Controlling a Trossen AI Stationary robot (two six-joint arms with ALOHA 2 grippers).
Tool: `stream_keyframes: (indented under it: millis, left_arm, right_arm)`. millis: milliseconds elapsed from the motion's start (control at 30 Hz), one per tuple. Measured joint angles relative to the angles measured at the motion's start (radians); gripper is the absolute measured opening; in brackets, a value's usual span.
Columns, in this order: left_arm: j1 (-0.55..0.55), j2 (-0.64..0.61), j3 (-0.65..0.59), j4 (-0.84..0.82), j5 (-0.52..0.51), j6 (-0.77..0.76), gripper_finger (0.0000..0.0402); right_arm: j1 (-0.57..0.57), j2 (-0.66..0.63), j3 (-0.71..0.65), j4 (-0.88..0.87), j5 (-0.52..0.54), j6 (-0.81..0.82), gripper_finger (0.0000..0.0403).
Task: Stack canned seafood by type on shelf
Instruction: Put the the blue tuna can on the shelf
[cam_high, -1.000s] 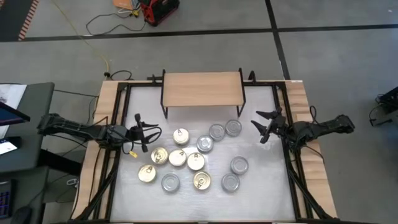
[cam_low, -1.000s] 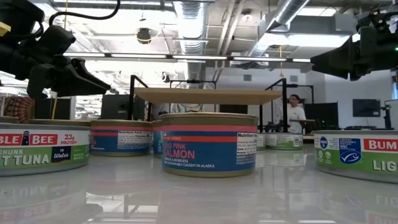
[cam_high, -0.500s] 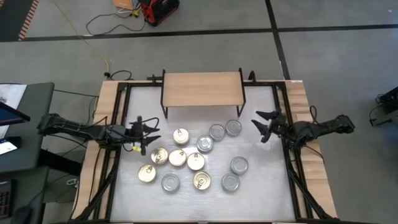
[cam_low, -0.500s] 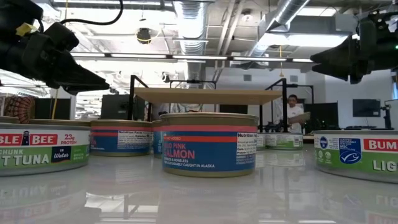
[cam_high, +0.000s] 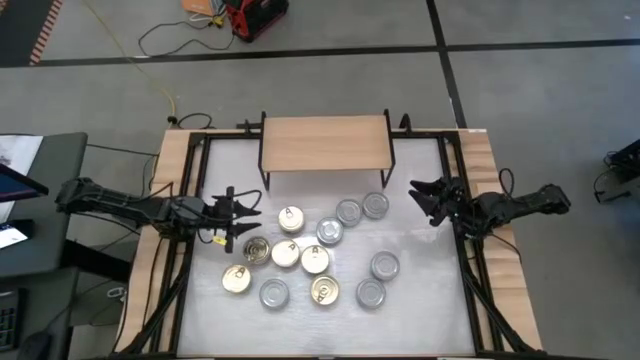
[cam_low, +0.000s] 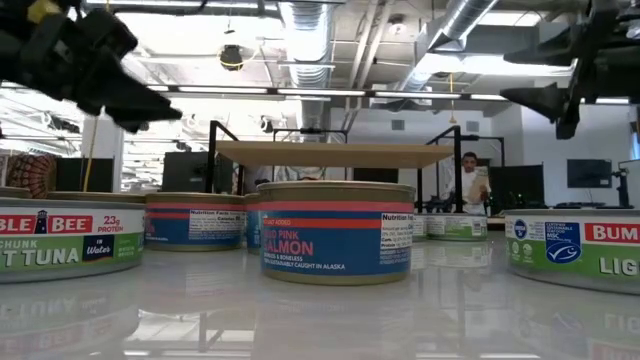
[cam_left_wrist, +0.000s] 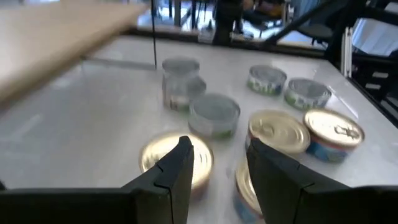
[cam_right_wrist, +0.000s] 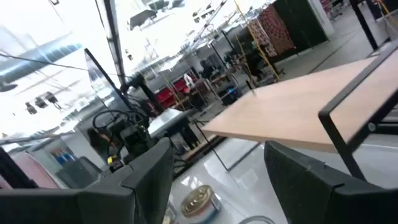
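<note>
both grippers, left (cam_high: 243, 213) and right (cam_high: 421, 197), are open and empty; shelf (cam_high: 324, 142) is bare, every can (cam_high: 314, 259) still on the table (cam_high: 420, 300).

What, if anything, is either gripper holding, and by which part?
Nothing. The left gripper and the right gripper both hang open above the table, clear of the cans.

Low view, legible print on can labels only. Centre can (cam_low: 336, 232): "PINK SALMON", small line "SKINLESS & BONELESS CAUGHT IN ALASKA", plus a nutrition panel too fine to read. Left-edge can (cam_low: 68, 238): "BLE BEE" (cut off), "23g PROTEIN", "CHUNK", "T TUNA", "in Water". Can behind it (cam_low: 196, 220): "Nutrition Facts" panel. Right-edge can (cam_low: 576, 246): "BUM", "LIG", blue "MSC" seal. Other views: nothing readable.
</note>
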Motion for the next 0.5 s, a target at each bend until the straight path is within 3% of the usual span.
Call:
stream_keyframes:
  millis: [133,300,500]
  left_arm:
    - [0.0,0.044,0.031,0.028,-0.018,0.042,0.0144]
    - [-0.021,0.083,0.086,0.019,-0.021,0.038,0.0149]
    - [-0.077,0.138,0.151,-0.059,-0.018,0.043,0.0149]
  right_arm:
    - [-0.027,0.0,0.0,-0.009,0.043,-0.009,0.0274]
    - [-0.036,0.02,0.0,-0.071,0.038,0.098,0.0274]
    - [-0.036,0.086,0.0,-0.008,-0.196,0.038,0.0274]
